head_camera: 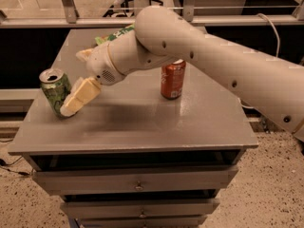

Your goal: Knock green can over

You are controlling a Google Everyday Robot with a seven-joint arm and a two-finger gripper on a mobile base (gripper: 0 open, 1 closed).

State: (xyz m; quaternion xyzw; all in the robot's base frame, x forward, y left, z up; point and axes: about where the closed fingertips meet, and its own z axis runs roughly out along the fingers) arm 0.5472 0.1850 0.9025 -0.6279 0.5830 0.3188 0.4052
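Close to the green can [53,91] atop a grey cabinet [190,127], the pincer [75,82] gapes wide.

The arm [213,65] stretches in from the right, its tool [74,103] angled down at far left.

Gripper [80,95] sits at the table's [142,127] left side, just short of the green can [53,87], and covers the can's lower right side and part of its base. Cannot tell if the base sits flat. Can lettering is too blurred to read. Arm [213,65] is cut off by the right edge and hides the top rim of the red-orange can [172,82]. It also hides most of the green bag [111,34] behind it; only a strip shows. Lowest of the drawers [137,184] is cut off by the bottom edge.
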